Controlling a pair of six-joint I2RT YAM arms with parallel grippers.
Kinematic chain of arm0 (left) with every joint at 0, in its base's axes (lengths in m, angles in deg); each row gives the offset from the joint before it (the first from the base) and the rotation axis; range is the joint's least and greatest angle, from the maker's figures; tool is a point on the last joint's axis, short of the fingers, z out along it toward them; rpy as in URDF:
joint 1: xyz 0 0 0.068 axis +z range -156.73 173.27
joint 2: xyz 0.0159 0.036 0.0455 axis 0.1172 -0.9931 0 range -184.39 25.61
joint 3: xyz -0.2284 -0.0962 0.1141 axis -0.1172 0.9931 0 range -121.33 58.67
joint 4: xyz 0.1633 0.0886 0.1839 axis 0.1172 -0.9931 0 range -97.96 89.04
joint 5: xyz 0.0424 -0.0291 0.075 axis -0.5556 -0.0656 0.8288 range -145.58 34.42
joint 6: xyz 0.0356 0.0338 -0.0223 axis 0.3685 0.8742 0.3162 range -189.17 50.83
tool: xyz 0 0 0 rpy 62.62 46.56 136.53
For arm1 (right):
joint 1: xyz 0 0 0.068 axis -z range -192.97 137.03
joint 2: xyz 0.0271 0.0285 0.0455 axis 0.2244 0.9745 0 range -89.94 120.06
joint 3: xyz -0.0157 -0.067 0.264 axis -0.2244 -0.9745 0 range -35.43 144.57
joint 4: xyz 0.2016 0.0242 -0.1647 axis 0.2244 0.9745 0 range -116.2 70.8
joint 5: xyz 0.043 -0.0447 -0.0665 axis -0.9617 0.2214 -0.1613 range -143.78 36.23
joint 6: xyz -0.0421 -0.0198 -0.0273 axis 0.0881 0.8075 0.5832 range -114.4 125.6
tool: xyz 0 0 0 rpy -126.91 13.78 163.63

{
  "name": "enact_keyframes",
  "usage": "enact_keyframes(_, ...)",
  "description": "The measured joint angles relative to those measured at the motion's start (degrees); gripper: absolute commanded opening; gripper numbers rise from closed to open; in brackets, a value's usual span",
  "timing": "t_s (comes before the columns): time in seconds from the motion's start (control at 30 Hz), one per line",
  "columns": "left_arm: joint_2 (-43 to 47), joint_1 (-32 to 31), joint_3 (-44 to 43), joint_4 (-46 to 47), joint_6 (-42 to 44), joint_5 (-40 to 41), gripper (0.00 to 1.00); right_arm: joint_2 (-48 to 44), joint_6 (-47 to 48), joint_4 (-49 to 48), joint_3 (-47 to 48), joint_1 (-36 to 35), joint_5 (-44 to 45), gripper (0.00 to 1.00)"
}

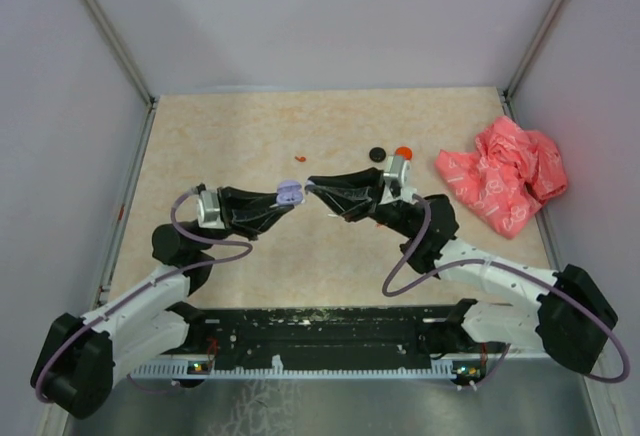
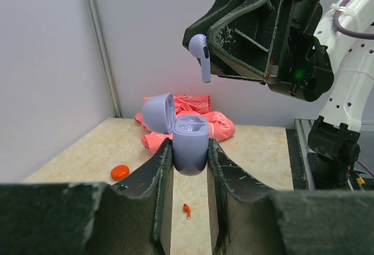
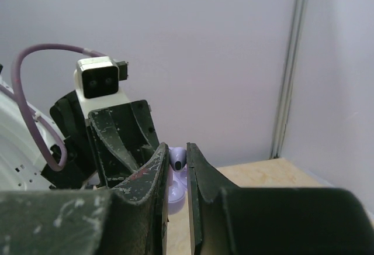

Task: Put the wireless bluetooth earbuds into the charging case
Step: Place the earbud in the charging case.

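Between the right pincer's (image 1: 311, 187) tips a lilac earbud (image 2: 200, 53) is clamped, stem down, just above the open case (image 2: 190, 141), not touching it. Left pincer (image 2: 190, 157) clenches the case upright. Below it, a red earbud (image 2: 187, 210) lies on the table (image 2: 257, 150).

The lilac case (image 2: 190, 144) and earbud (image 2: 200, 53) look like smooth satin plastic with a slight sheen. The left end effector (image 2: 190, 152) and right end effector (image 2: 204, 35) are black plastic, pretty scuffed and chalky. The bag (image 1: 505, 176) is crinkly, shiny plastic, and the desk (image 1: 230, 136) looks matt and stone-patterned.
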Motion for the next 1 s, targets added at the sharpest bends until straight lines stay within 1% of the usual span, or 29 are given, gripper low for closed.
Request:
enact_keyframes(0.33, 0.1, 0.0, 0.0, 2.2, -2.3, -2.0, 0.00, 3.5, 1.3, -2.8, 0.0, -3.6, -1.0, 0.00)
enact_keyframes(1.0, 0.2, 0.0, 0.0, 4.8, -6.3, -3.1, 0.00, 5.4, 1.1, -6.5, 0.0, -4.7, -1.2, 0.00)
